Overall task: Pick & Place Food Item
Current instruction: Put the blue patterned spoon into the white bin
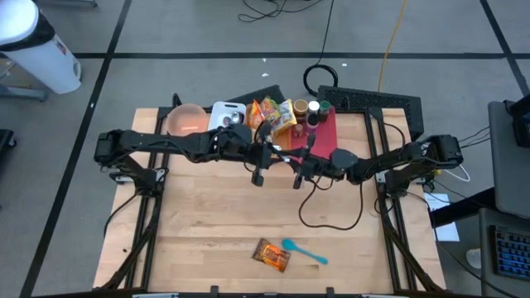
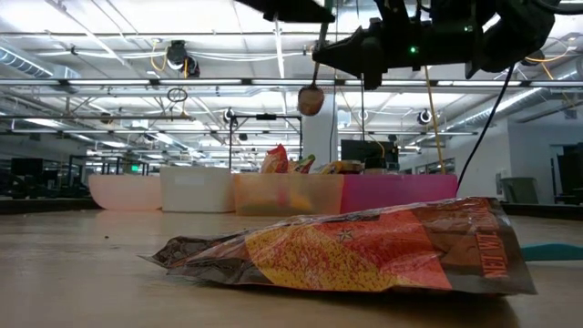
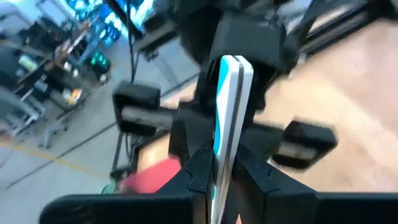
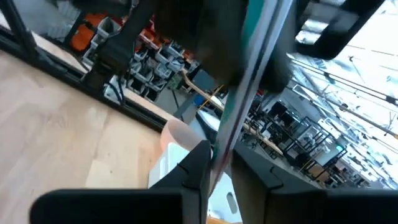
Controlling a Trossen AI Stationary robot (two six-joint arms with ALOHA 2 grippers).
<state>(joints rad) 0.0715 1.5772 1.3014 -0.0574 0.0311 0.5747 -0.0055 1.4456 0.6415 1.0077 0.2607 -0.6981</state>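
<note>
Two dark arms meeting above the desk point(image 1: 207, 223) middle, left claw point(image 3: 222, 177) and right claw point(image 4: 219, 163) both clamped on one thin spoon point(image 3: 229, 106), snack packet point(image 1: 272, 254) at the desk's near edge

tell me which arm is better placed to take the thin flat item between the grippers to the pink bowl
Likely left: the left gripper is clamped on the thin flat item, and the pink bowl sits on its side, farther from the right gripper.
</note>
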